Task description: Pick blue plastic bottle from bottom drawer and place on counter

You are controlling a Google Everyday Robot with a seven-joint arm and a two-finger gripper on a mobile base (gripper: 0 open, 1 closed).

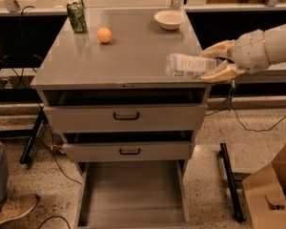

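My gripper [214, 63] comes in from the right and is shut on the blue plastic bottle [186, 65]. The bottle lies on its side in the fingers, pointing left, just above the front right corner of the counter [124, 56]. The bottom drawer [132, 194] is pulled out below and shows a plain grey interior with nothing in it.
On the counter stand a green patterned can [76, 16] at the back left, an orange ball [104, 35] beside it, and a white bowl [169, 19] at the back right. The two upper drawers are slightly open. A cardboard box [271, 190] sits on the floor at right, a person's foot [9, 209] at left.
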